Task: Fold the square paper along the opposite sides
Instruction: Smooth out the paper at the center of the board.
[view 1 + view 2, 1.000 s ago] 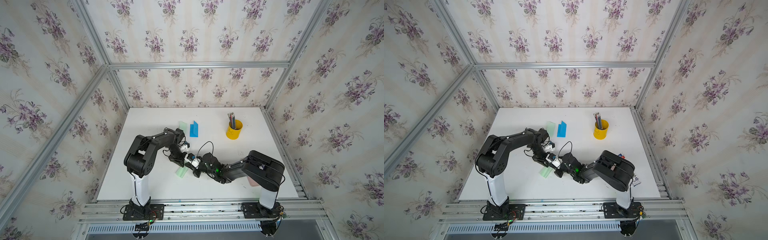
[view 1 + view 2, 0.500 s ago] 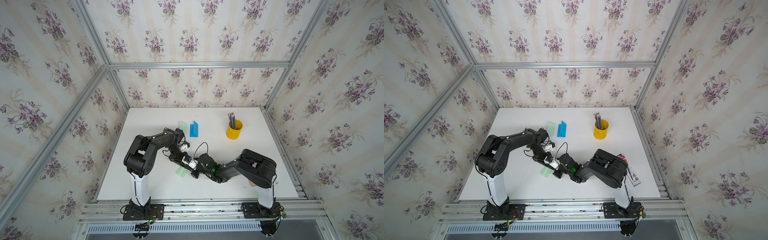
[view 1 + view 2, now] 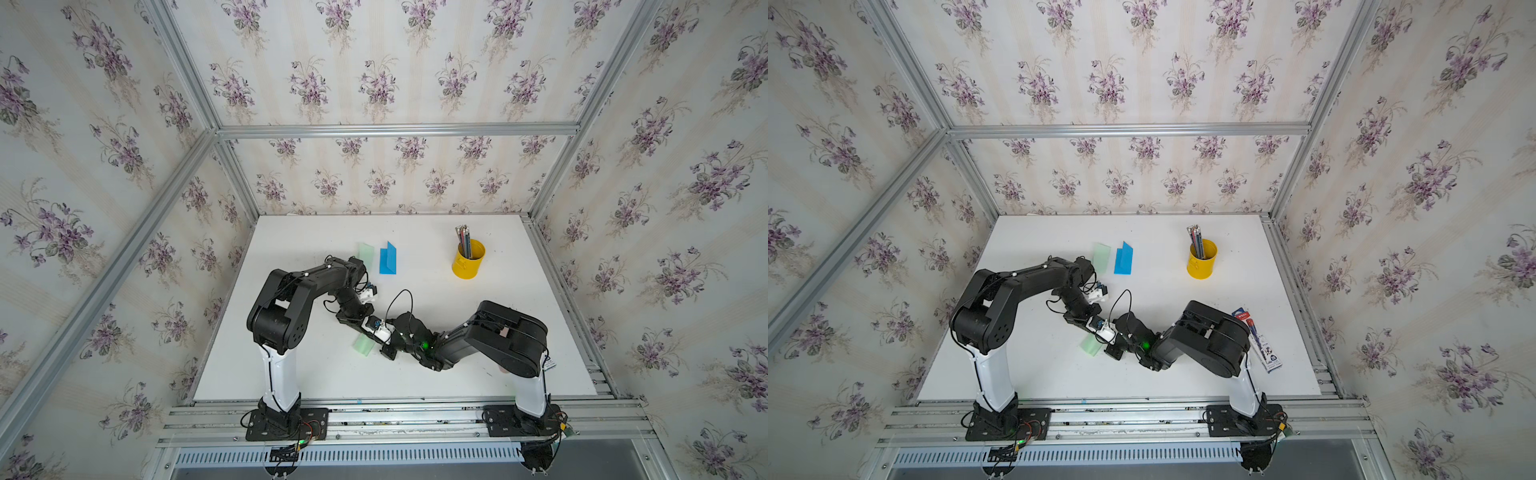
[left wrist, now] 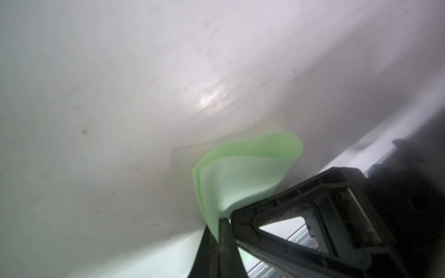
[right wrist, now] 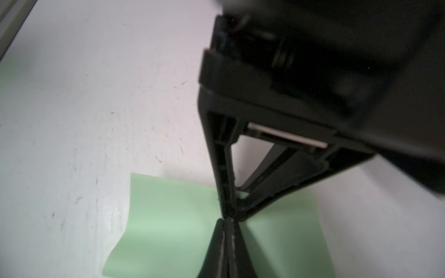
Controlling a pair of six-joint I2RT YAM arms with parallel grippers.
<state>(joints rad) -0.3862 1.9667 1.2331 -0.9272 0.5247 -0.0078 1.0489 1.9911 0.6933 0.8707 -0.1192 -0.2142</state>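
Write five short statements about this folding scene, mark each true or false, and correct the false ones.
1. The left claw is shut on the green paper. True.
2. The right claw stands wide open. False: it is shut, its tips at the same paper.
3. The yellow cup holds pencils. True.
4. The blue paper touches the yellow cup. False: it lies apart from the cup, next to a pale green sheet.
5. The green paper's fold is pressed flat. False: it bulges in a rounded loop.
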